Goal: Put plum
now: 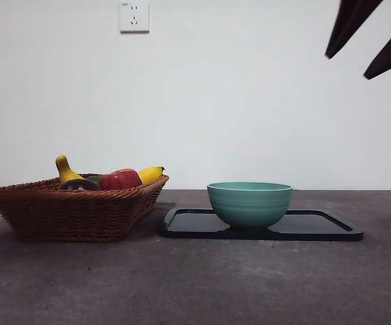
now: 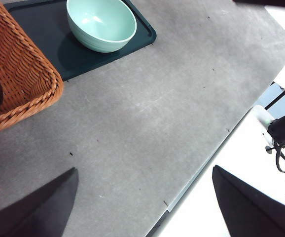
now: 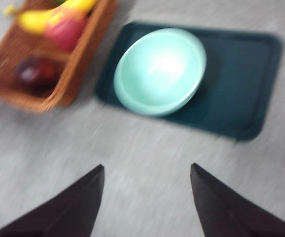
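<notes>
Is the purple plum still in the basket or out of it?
In. The plum lies inside the wicker basket, apart from the empty bowl. Neither pincer holds it.

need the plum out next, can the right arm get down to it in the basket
Probably yes: the plum lies uncovered in the wicker basket, beside the red fruit; the right gripper hovers high, jaws open.
</notes>
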Controlling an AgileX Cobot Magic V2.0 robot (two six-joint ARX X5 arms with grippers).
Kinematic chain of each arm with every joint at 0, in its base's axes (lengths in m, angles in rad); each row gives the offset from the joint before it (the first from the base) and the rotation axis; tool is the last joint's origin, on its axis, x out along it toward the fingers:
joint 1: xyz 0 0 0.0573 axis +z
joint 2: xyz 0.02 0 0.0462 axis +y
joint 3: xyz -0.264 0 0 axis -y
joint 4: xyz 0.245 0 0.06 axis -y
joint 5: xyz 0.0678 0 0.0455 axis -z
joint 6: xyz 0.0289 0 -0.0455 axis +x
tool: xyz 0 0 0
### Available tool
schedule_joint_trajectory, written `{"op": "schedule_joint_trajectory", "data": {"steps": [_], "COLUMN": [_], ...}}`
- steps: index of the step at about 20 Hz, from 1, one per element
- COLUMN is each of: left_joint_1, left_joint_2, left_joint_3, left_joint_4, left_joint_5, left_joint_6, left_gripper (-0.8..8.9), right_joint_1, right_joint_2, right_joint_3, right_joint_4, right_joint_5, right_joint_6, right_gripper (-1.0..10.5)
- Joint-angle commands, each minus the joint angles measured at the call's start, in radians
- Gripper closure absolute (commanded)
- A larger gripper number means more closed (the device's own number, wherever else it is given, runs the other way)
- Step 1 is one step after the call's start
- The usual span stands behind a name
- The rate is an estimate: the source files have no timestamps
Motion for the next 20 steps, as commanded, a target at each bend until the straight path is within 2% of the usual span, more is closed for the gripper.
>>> {"op": "schedule_joint_trajectory", "data": {"steps": [1, 8, 15, 20], "left_joint_1": [-0.004, -0.004, -0.004, -0.004], "left_joint_2": [0.005, 0.005, 0.005, 0.005], "left_joint_3": [0.010, 0.010, 0.010, 0.010], "left_joint_4": [0.008, 0.004, 0.003, -0.003], "left_joint_5": [0.003, 0.003, 0.003, 0.003], "left_joint_6": [0.012, 0.012, 0.012, 0.012], "left_gripper": [3.81, 3.81, 3.81, 3.81], "right_joint_1": [-0.034, -0.076, -0.076, -0.074], "right_joint_2": [0.132, 0.478, 0.678, 0.776], "right_joint_3": [0.097, 0.309, 0.325, 0.325], "right_joint_4": [0.011, 0.027, 0.163, 0.199], "right_joint_5": [-0.002, -0.003, -0.003, -0.002], "right_joint_6": [-0.044, -0.109, -0.115, -0.115], "right_gripper": [6.6, 6.6, 6.6, 6.6]}}
